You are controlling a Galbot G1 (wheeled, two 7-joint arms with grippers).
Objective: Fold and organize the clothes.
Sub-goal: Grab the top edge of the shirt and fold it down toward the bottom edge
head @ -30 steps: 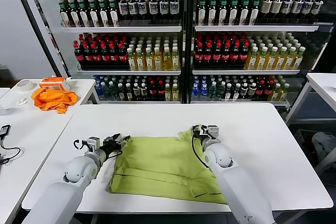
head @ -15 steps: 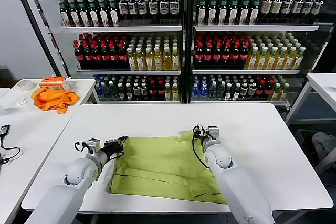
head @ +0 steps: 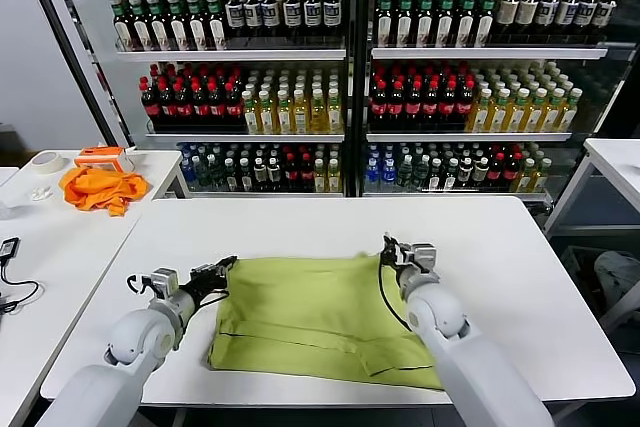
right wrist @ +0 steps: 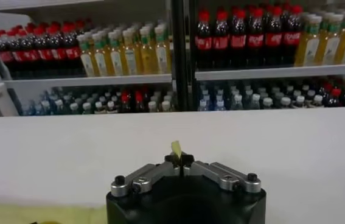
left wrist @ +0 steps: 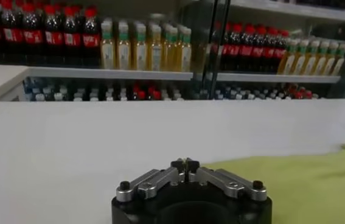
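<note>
Our right gripper [right wrist: 184,159] has its jaws pressed together on a small tip of the T-shirt [head: 320,317]; in the right wrist view a yellow-green sliver of cloth pokes up from between the closed tips. From the head view we see this gripper [head: 392,250] at the shirt's far right corner, low over the worktop [head: 500,247], with the cloth's far edge drawn out straight from it toward the left.

Our left gripper [left wrist: 185,164] also has its jaws brought together, tip against tip, with nothing visibly caught between them in the left wrist view; bare white worktop lies ahead of it and the shirt's edge shows off to one side. In the head view it [head: 222,269] sits just beside the shirt's far left corner; we cannot tell whether it touches the cloth.

The shirt lies with its near part on the front of the worktop and its far edge lifted, between our two arms, roughly rectangular, with a folded band running along its near side.

On a side table to the left sits an orange cloth [head: 98,188], well apart from the shirt. Behind the worktop stand shelves of bottles [head: 330,97].
</note>
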